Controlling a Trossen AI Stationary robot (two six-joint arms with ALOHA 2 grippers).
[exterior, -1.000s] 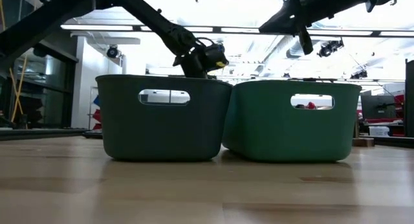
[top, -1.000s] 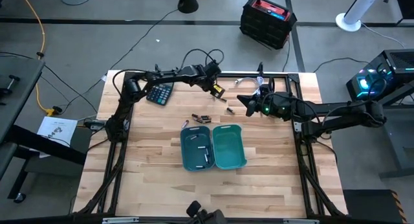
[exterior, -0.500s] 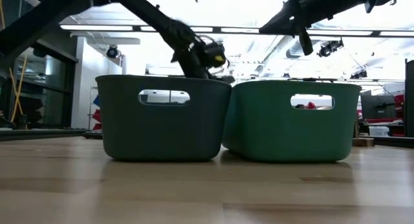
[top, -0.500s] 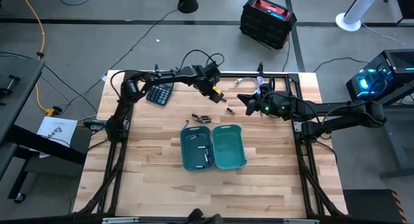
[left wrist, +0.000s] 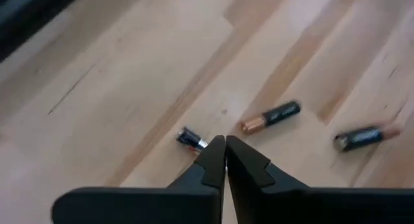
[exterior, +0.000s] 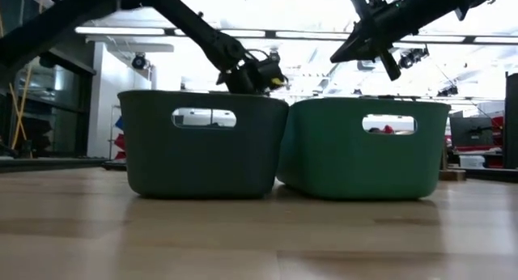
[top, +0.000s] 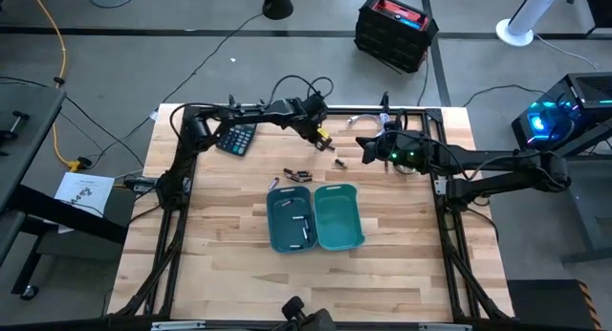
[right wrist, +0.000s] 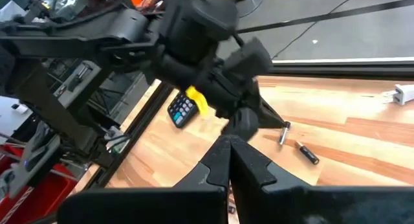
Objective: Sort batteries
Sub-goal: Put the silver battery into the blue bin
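We see the left gripper (left wrist: 224, 146) pinched shut just above small black-and-copper batteries (left wrist: 270, 116) on the pale wooden table (top: 220, 235), right gripper (top: 366, 149) seemingly closed, empty, nearby

We see a wooden table (top: 229, 245) on a dark frame. A black calculator (top: 236, 138) lies near its far left edge. A white cable (top: 356, 121) with a plug sits at the far edge. On the floor: a black-and-red case (top: 396, 30), a yellow cord (top: 59, 92), a white paper sheet (top: 84, 191), a white fan base (top: 521, 32).
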